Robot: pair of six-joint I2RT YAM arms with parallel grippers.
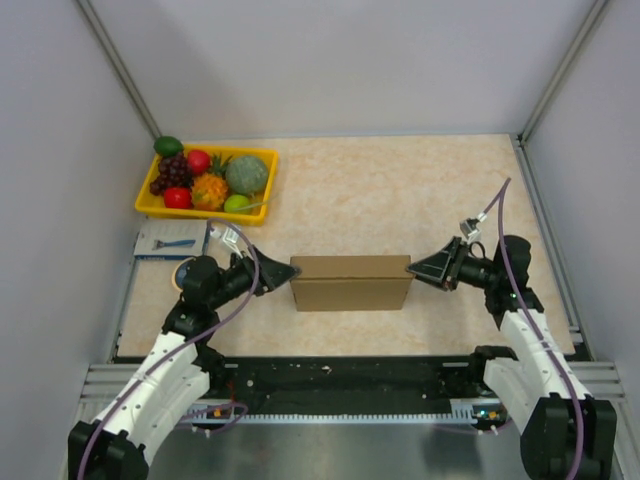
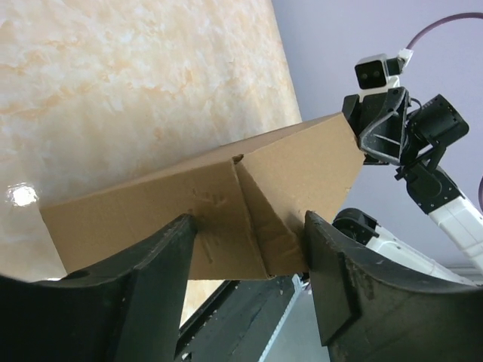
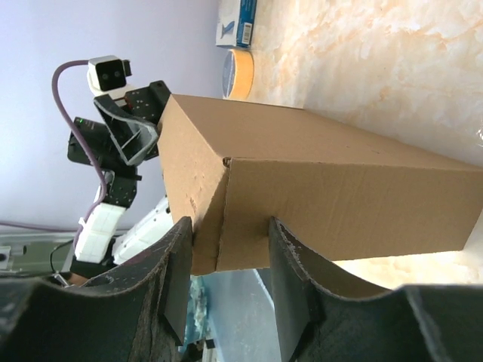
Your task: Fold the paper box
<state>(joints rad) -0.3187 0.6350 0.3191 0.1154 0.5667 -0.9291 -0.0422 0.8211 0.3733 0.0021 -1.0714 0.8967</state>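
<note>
Closed paper box [image 1: 351, 282] pinned end to end.
Left gripper [image 1: 283, 277] and right gripper [image 1: 414, 268] press opposite ends, fingers spread apart; bare table [image 1: 400, 190] lies beyond.

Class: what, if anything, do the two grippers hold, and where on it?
Both meet the paper box: the left gripper at its left end, the right gripper at its right end. Whether the fingers clamp it cannot be told.

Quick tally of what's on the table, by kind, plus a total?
Cardboard box: 1
Yellow tray: 1
Fruit pieces in the tray: 7 (avocado, grapes, 2 red fruits, orange spiky fruit, large green fruit, small green fruit)
Blue-white packet: 1
Yellow tape roll: 1
Total: 11
</note>
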